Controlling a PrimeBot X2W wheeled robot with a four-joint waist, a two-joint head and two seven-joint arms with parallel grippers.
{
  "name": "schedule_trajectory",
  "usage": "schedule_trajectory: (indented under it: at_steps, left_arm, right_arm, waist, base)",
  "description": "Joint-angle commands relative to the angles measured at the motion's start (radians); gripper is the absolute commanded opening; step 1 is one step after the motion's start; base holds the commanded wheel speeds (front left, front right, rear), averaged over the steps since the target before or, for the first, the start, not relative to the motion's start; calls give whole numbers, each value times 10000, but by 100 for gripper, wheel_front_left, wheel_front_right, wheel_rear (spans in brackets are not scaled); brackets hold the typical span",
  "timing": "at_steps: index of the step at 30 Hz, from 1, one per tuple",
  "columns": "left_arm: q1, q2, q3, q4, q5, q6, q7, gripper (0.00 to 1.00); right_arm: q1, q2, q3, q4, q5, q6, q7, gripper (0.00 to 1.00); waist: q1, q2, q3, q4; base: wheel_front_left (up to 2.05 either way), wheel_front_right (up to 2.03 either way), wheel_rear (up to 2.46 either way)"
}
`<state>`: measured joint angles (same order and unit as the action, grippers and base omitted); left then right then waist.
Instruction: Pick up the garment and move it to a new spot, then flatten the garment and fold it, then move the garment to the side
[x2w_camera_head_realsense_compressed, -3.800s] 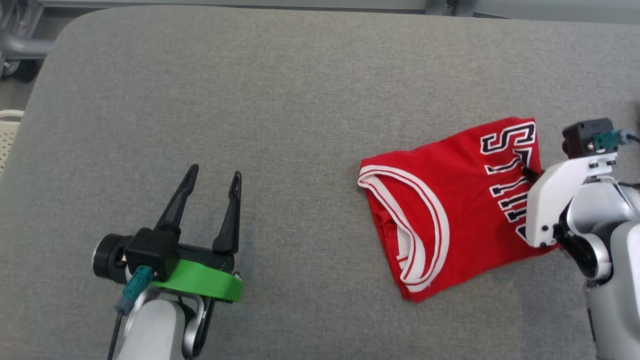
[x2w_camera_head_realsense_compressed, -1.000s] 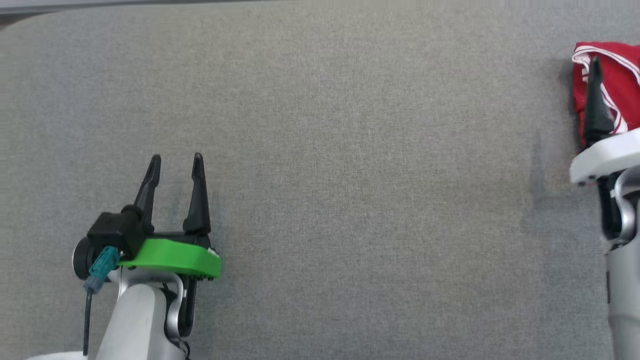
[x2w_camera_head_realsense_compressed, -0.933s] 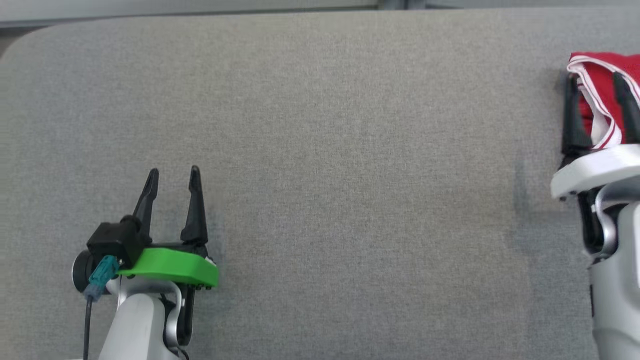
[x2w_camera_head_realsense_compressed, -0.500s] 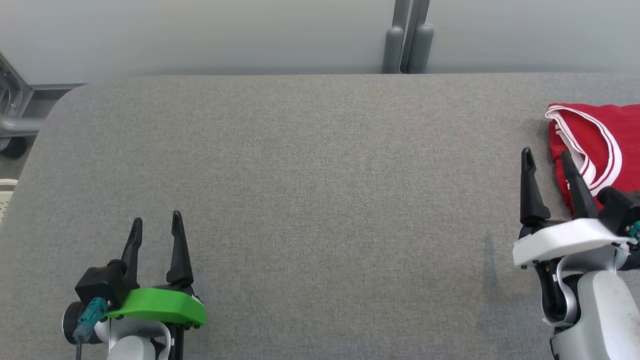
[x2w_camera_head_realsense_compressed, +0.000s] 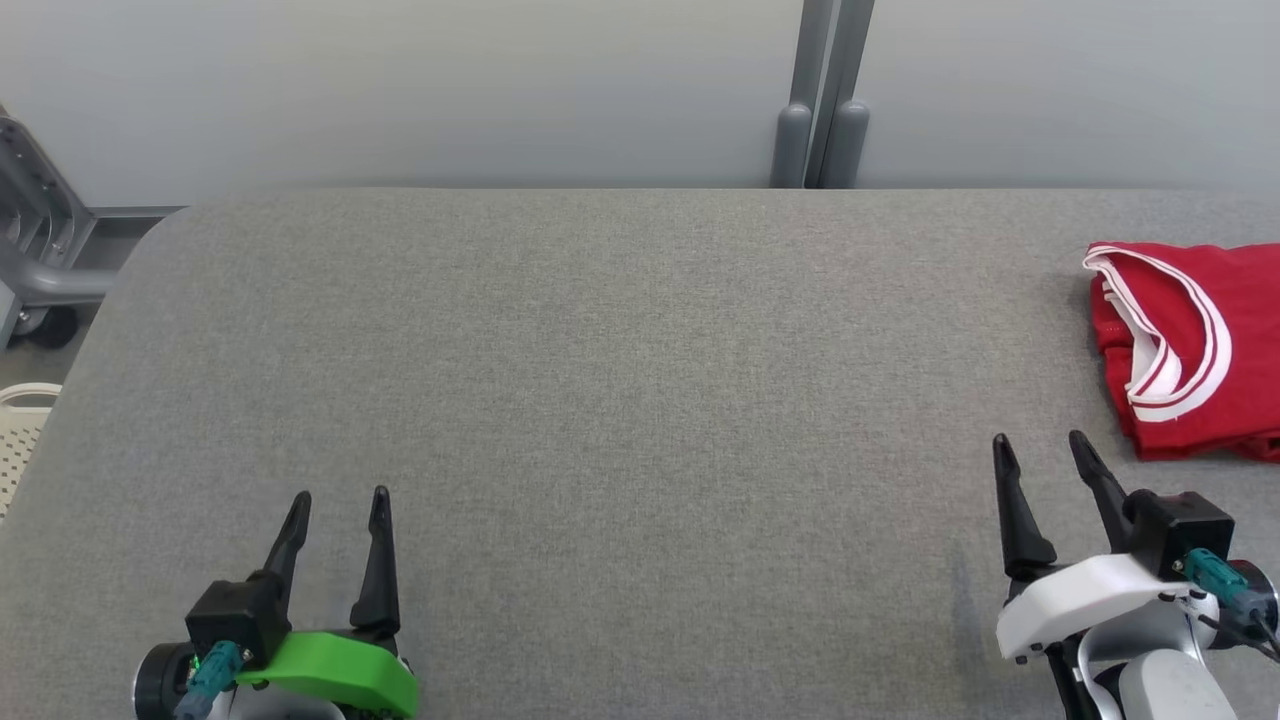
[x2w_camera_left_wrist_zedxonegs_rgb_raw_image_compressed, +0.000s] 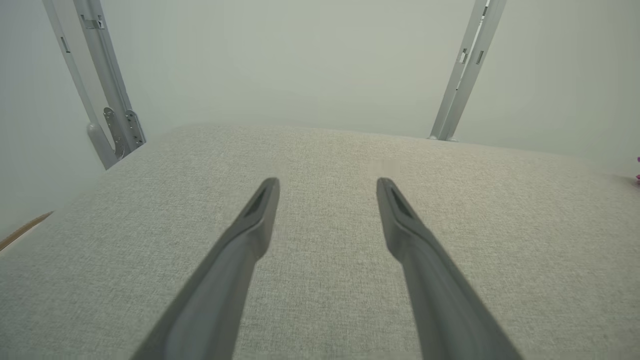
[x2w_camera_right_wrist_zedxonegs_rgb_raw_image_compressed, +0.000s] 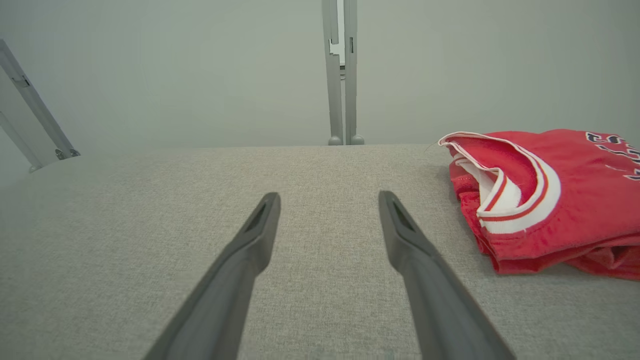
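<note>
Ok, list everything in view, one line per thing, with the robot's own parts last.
table: one, grey fabric top, spans the head view
garment: one, red with white trim, folded, lying at the table's right edge
upright posts: a pair, grey, behind the table's far edge
metal frame: one, grey, off the table's far left corner
basket: one, white and perforated, partly seen at the far left
left gripper: one, dark fingers on a green mount, open, lower left
right gripper: one, dark fingers on a white mount, open, lower right, clear of the garment
</note>
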<state>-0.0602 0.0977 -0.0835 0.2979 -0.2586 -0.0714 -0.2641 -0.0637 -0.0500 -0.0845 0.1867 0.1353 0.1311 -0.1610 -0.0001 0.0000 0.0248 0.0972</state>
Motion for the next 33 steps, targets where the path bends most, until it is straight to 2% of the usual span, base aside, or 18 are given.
schedule_trajectory:
  at_steps: [1,6,28,29,33]
  left_arm:
    - [160,36,-18,33,69,-67,1,100]
    - [323,13,-109,151,163,-109,1,100]
    - [270,-134,150,155,217,-27,2,100]
    - [277,-148,184,162,162,-27,2,0]
    - [342,-215,123,508,128,-65,2,0]
  right_arm:
    - [152,-17,10,19,-189,-10,11,100]
    - [288,-15,125,54,-615,-10,101,100]
    - [257,-13,85,-55,-575,-10,-22,100]
    - [258,-13,84,-50,-553,-10,-14,0]
    - [274,73,109,328,-569,0,19,0]
  waist:
    - [1,0,-3,-20]
    - [1,0,9,-90]
    - [1,0,42,-138]
    - [1,0,42,-135]
    - [1,0,42,-137]
  base:
    - [0,0,0]
    - [0,0,0]
    - [0,0,0]
    - [0,0,0]
    - [0,0,0]
